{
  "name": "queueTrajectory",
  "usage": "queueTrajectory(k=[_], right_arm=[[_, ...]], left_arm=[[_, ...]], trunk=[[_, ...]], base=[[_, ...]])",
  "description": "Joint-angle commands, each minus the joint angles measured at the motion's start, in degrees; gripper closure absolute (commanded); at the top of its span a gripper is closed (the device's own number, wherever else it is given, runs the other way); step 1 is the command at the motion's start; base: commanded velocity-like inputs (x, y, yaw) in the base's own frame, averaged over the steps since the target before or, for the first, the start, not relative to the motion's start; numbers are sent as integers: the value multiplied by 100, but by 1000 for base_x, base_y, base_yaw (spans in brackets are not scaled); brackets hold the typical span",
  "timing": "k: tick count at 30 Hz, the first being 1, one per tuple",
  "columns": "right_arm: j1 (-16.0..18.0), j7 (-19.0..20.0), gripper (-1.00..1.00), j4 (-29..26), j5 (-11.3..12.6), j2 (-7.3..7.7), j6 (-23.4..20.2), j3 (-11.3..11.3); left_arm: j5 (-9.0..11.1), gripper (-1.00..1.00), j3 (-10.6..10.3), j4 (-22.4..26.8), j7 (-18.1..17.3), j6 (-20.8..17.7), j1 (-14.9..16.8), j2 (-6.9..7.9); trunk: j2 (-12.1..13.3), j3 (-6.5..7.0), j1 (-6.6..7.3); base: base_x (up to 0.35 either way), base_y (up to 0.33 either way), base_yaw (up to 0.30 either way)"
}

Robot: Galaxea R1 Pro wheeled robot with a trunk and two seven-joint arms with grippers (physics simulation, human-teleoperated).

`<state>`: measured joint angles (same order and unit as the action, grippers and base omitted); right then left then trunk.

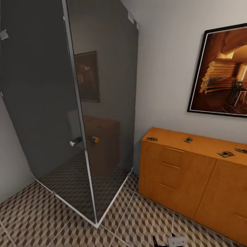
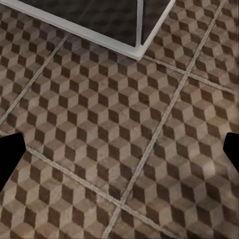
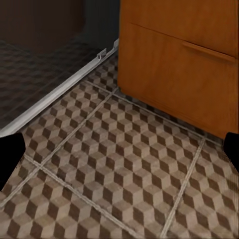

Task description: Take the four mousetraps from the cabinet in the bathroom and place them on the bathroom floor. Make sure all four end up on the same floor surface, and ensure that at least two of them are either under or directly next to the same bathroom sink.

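Now the four mousetraps (image 1: 152,139) (image 1: 188,140) (image 1: 225,154) (image 1: 241,150) lie apart from each other on the flat top of the cabinet (image 1: 178,171), which stands on the bathroom floor (image 1: 44,219) beside a dark glass shower (image 1: 68,103). Both wrist views look down at the tiles; the fingers (image 2: 10,157) (image 3: 9,155) of both grippers stand wide apart and grasp nothing.

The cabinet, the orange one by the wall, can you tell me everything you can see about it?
The cabinet is a low, wide dresser that looks like smooth orange-brown wood. Its front has drawer fronts with slim matching bar handles. All of them look shut. It stands upright on the patterned tile floor, its back against the pale wall, just right of the glass shower. On its flat top lie four small mousetraps, spaced apart. A framed picture hangs above it.
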<state>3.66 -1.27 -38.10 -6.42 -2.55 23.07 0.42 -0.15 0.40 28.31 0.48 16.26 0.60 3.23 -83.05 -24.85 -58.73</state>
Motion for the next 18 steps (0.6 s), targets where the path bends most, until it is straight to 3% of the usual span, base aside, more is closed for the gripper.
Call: queueTrajectory(k=[1,18], right_arm=[[4,-13,-100,4,-52,-2,13,-6],[5,-13,-100,4,-52,0,13,-6]], left_arm=[[-2,-100,3,-1,5,17,2,-1],[-2,-100,2,-82,5,17,2,-7]], trunk=[[-3,-5,0],[-3,0,0]], base=[[0,0,-267],[0,0,-286]])
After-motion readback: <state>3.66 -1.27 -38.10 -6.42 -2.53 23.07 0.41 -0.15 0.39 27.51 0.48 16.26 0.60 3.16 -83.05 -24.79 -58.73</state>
